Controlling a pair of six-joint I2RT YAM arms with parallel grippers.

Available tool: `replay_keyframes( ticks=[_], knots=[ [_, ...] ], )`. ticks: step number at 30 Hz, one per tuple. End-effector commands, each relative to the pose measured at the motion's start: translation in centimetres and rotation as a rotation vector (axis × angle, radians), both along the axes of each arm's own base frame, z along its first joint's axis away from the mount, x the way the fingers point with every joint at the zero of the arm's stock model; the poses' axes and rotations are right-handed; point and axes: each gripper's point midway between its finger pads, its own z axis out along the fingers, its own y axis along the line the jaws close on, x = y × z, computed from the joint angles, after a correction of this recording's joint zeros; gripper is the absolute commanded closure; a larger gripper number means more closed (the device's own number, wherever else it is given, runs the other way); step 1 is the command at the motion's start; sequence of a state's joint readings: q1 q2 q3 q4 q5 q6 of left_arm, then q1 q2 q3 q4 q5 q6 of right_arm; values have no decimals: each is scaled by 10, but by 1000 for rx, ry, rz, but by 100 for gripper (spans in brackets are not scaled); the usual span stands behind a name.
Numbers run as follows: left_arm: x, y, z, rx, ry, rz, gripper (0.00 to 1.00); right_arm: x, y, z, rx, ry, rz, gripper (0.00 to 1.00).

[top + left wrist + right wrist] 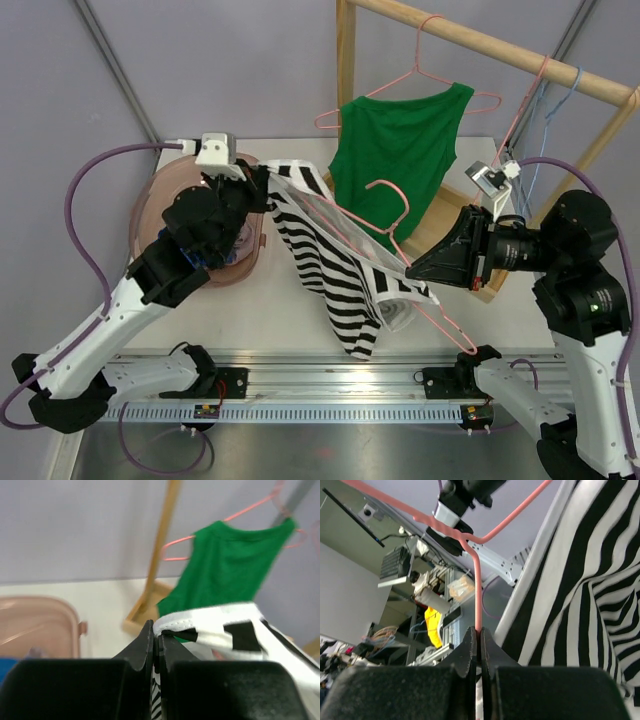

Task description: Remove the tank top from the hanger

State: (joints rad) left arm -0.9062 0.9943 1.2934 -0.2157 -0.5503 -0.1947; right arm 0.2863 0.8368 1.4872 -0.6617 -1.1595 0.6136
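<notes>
Right gripper point(412, 270) is clamped on the wire of the pink hanger point(478, 590), holding it in the air at frame center so the fabric has something to pull against. Left gripper point(266, 180) is pinched on the white edge of the striped tank top point(335, 270), stretching it toward upper left. The top is still draped on the hanger, so I judge it not yet off. The green top point(395, 150) hangs behind, untouched.

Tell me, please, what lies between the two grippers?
In the top external view, the striped tank top on its pink hanger spans the gap; the left gripper pinches the fabric, the right gripper clamps the hanger wire.
</notes>
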Motion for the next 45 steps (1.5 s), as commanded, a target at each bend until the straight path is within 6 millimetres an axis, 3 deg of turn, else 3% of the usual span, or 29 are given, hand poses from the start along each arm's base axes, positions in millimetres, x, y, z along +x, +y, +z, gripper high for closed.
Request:
replay_keyframes(
  ticks=[1,4,7,11,13,15,17,18,19,20,24,25,26,27,30,32,34,38,40,41,43,44,45],
  knots=[
    [25,69,-13,-58,125,322,100,-21,-1,-2,25,-109,149,100],
    [37,78,-25,-91,203,332,100,-37,-4,-1,52,-176,200,100],
    [41,68,-34,-108,264,271,100,-48,-7,-2,57,-254,212,100],
    [30,15,-39,-119,319,-17,100,-48,-8,-2,74,-387,174,100],
    [16,-13,-39,-133,320,-196,100,-40,-7,-3,78,-433,129,100],
    [7,-19,-33,-171,307,-253,100,-31,-8,3,99,-484,46,100],
    [-16,-42,-51,-179,344,-424,100,-4,-10,13,142,-498,-133,100],
    [-23,-49,-44,-197,297,-482,100,8,-12,19,164,-491,-206,100],
    [-42,-58,-61,-180,317,-559,100,21,-13,17,190,-436,-265,100],
    [-51,-62,-66,-160,307,-581,100,32,-21,38,273,-484,-369,100],
    [-94,-87,-109,-58,334,-721,100,59,-44,73,530,-531,-573,100],
    [-100,-88,-117,-45,342,-738,100,74,-47,65,566,-486,-610,100],
    [-105,-87,-136,-27,366,-742,100,77,-59,80,662,-528,-666,100],
    [-106,-86,-145,-17,381,-729,100,84,-63,80,685,-515,-701,100],
    [-90,-61,-176,-1,451,-545,100,123,-73,64,603,-385,-857,100],
    [-79,-45,-185,16,465,-426,100,141,-76,46,516,-255,-930,100],
    [-71,-27,-200,50,503,-315,100,146,-77,29,487,-178,-951,100],
    [-66,-7,-206,76,520,-209,97,155,-94,10,455,-75,-1074,100],
    [-66,0,-203,74,516,-185,87,158,-104,5,436,-26,-1140,100],
    [-67,2,-201,75,516,-177,69,167,-109,1,421,-7,-1188,100],
    [-68,6,-197,78,505,-175,52,176,-111,3,366,12,-1223,100],
    [-68,8,-198,83,510,-167,28,180,-112,6,351,14,-1235,100],
    [-68,9,-197,81,507,-163,18,184,-112,8,339,12,-1243,100]
  ],
)
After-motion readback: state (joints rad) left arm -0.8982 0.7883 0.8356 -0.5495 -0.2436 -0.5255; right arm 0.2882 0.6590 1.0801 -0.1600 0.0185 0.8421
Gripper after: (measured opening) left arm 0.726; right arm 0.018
